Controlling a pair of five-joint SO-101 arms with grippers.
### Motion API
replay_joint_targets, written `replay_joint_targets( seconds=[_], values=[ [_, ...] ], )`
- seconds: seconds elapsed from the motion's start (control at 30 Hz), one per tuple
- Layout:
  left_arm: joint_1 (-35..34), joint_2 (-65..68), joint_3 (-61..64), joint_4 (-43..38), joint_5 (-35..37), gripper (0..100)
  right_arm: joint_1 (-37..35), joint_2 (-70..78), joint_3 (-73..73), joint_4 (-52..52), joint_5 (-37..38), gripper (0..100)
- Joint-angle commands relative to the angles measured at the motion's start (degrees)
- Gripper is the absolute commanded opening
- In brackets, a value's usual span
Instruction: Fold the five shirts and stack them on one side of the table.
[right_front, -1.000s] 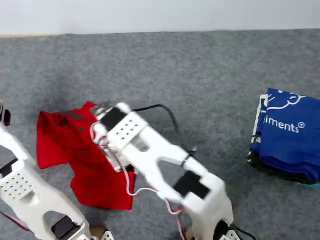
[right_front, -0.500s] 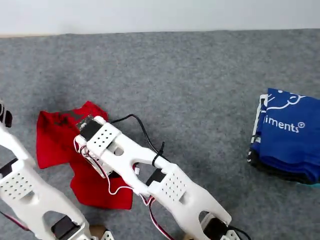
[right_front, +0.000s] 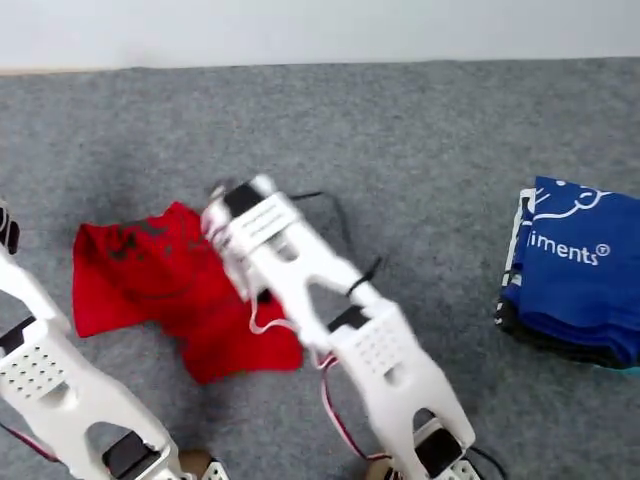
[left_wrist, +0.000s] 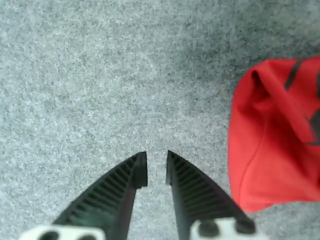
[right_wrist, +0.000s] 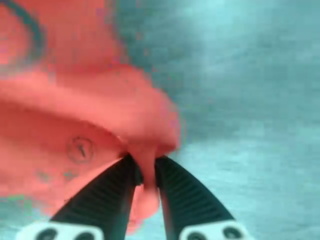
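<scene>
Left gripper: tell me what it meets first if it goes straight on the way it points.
The left gripper points at the bare grey table, so it would probably meet that first. The red shirt lies off to one side of its line, though depth is hard to judge.

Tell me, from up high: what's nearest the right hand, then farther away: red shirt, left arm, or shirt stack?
1. The red shirt, pinched in the right hand.
2. The left arm, at the table's near left corner.
3. The shirt stack, far over on the right side.
</scene>
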Motion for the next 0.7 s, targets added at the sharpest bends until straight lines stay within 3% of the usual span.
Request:
replay_joint_targets(
  seconds=[0.0,0.17,0.33,0.67],
  values=[
    [0.1,-4.0,-0.6,1.1,0.4,7,6.3,-9.6,-5.2,2.2,9.4,0.9],
    [0.3,-4.0,-0.7,1.3,0.4,7,12.4,-13.7,-15.4,2.1,23.2,0.9],
    [0.9,-5.2,-0.6,1.5,2.3,7,16.0,-13.6,-21.8,-0.1,30.2,0.9],
    [3.3,-12.2,-0.2,1.5,2.8,7,25.5,-6.3,-20.0,-28.4,35.3,0.9]
  ],
)
